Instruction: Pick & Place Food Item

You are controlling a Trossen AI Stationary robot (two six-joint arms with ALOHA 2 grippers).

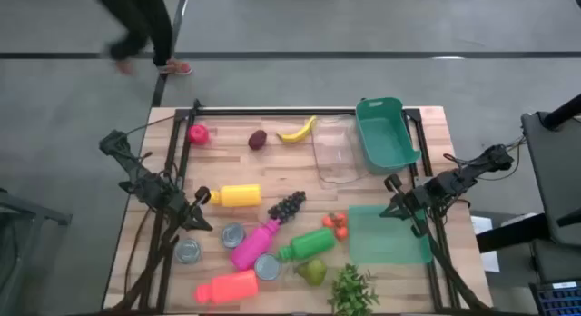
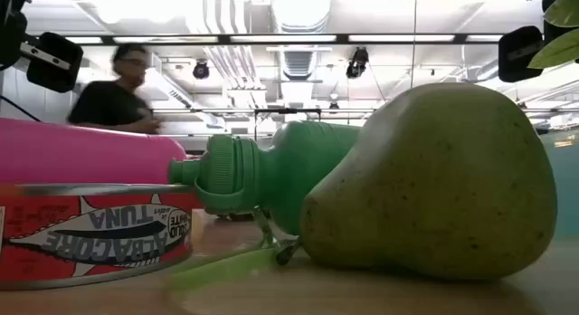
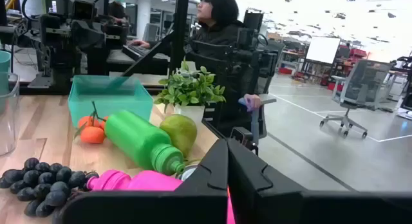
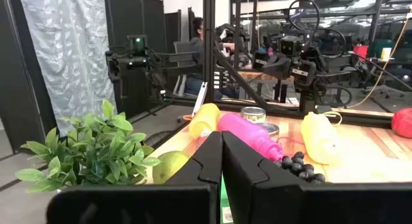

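While both arms wait at the sides, the wooden table (image 1: 399, 280) holds everything between them. Largest on it is the teal bin (image 1: 388, 134) at the far right corner, with a clear tub (image 1: 334, 153) just beside it toward the middle. A second teal bin stands nearer the front on the right side.

Among the bottles, the green bottle (image 1: 306, 244) lies on its side next to the second bin, a magenta bottle (image 1: 253, 245) lies tilted beside it, a yellow bottle (image 1: 236, 196) rests toward the left, and a pink-orange bottle (image 1: 228, 286) sits at the front edge. A leafy plant (image 1: 352, 291) stands at the front.

As for food, the banana (image 1: 298, 131) lies at the back, a dark plum (image 1: 258, 139) just beside it, and a red-pink fruit (image 1: 198, 133) farther left. The grapes (image 1: 286, 205) sit mid-table. The pear (image 1: 312, 271) rests at the front, beside the green bottle's body in the low view. Small orange fruits (image 1: 336, 223) sit at the second bin's edge. Three tins (image 1: 233, 234) are scattered at the front left.

The left gripper (image 1: 201, 199) hovers near the yellow bottle, fingers pressed together, holding nothing. The right gripper (image 1: 392, 182) hangs between tub and second bin, likewise pressed together and empty.

A person (image 1: 141, 25) walks on the floor beyond the table.
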